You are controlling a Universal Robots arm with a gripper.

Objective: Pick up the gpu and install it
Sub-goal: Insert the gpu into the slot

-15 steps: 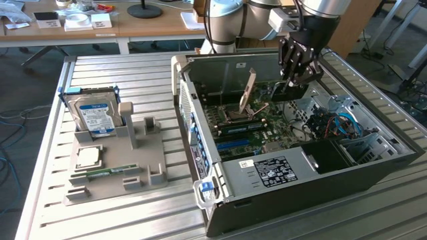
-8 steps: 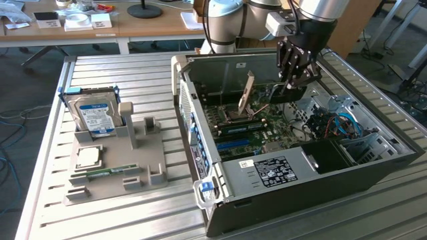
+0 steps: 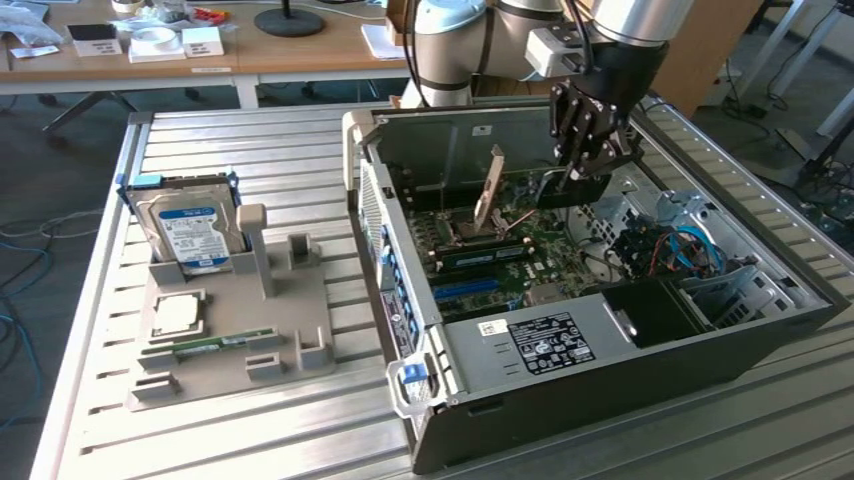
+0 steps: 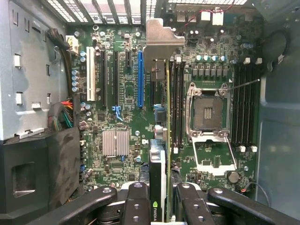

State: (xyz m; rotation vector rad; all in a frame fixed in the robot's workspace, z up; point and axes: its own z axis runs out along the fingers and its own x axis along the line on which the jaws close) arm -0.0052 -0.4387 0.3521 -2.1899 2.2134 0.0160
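Open case (image 3: 601,385), hand (image 3: 591,170) w/ gpu (image 4: 157,164) over mobo (image 4: 129,119), blue slot (image 4: 140,79) beside

The computer case (image 3: 601,385) is seen lying open on the surface (image 3: 267,140), at the exterior view's right. Just beside it, to the left, a tray (image 3: 287,300) is set down. At the tray's far end a hard drive (image 3: 191,228) is stood upright. Nearer, a processor (image 3: 180,313) is laid flat, and a memory stick (image 3: 214,345) is laid in front of that. Inside the case, the graphics card (image 3: 490,190) is held edge-on in the tool (image 3: 589,170) over the motherboard (image 4: 117,159), between a long slot (image 4: 140,79) and the processor socket (image 4: 208,112).
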